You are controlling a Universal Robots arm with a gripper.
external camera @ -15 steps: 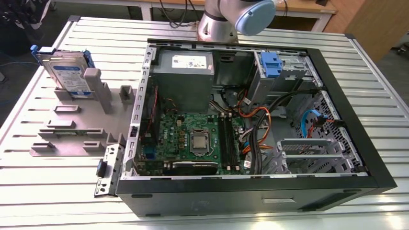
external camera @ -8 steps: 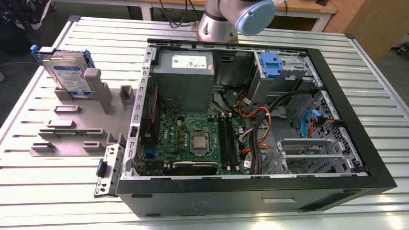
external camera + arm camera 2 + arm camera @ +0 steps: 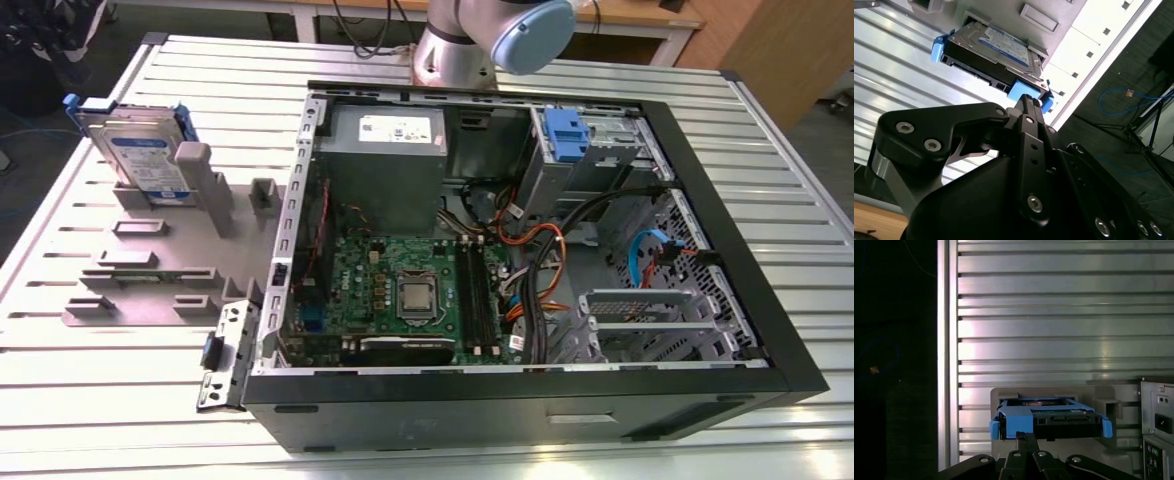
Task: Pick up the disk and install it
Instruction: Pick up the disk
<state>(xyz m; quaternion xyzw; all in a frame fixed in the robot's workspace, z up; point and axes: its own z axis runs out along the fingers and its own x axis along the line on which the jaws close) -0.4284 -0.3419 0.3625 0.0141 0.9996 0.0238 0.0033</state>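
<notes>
On tabletop (image 3: 120, 400), 10 o'clock of open computer case (image 3: 534, 405): disk (image 3: 140, 150), standing on edge in grey holder (image 3: 167, 250).
Hand (image 3: 1026, 99) clenched, fingers pressed together, grasping nothing; tips point at disk's blue-framed end in both wrist views, close by; contact cannot be told.

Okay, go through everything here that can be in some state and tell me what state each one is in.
disk: standing on edge in the grey holder, outside the case, not gripped.
end effector: shut, empty, apart from the disk.
computer case: lying on its side, side panel off, inside exposed.
</notes>
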